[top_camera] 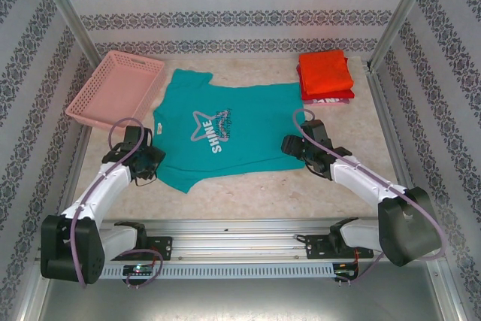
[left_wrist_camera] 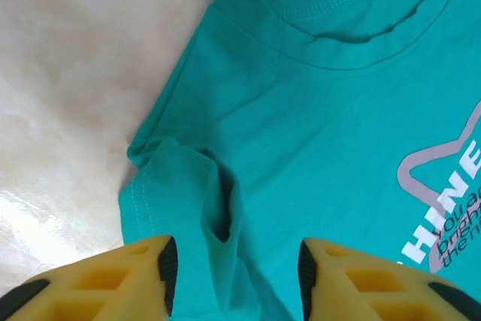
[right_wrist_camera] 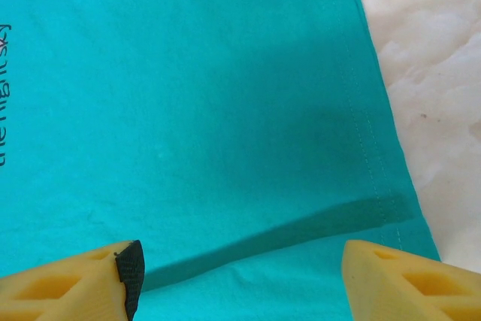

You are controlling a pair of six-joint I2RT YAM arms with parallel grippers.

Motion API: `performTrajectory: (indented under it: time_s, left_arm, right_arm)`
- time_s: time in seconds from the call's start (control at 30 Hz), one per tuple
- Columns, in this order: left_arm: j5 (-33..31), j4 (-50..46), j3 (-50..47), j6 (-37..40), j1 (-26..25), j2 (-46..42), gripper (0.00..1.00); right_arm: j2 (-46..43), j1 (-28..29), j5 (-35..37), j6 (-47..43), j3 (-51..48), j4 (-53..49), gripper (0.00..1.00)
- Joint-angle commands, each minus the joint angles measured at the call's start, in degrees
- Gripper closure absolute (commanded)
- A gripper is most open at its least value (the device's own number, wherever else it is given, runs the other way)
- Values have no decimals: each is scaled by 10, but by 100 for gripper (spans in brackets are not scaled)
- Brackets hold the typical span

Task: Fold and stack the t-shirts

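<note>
Seen from above, the teal t-shirt lies spread flat, print up, with the folded stack beyond its hem end. In the left wrist view, the left gripper is half-open astride its rumpled sleeve, not pinching. In the right wrist view, the right gripper gapes wide over its hem corner, empty. The first fold looks about to start; both jaws must close on cloth, then lift together.

The pale table carries a teal t-shirt at centre, a pink basket at 10 o'clock, and a stack of folded t-shirts at 1 o'clock.
</note>
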Motion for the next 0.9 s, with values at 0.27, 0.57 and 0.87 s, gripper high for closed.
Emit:
performTrajectory:
  time_s: [0.27,0.57,0.87]
  left_arm:
    - [-12,15,-15,-19,7,13,78]
    - [-11,27,-25,-13,7,15,100]
    - [-12,32,-25,-10,7,17,100]
  right_arm:
    - [-15,2,12,-4,8,-3,30]
    - [-34,-15,30,38,-5,-25,31]
    - [-30,-58,42,121,-20,-96,40]
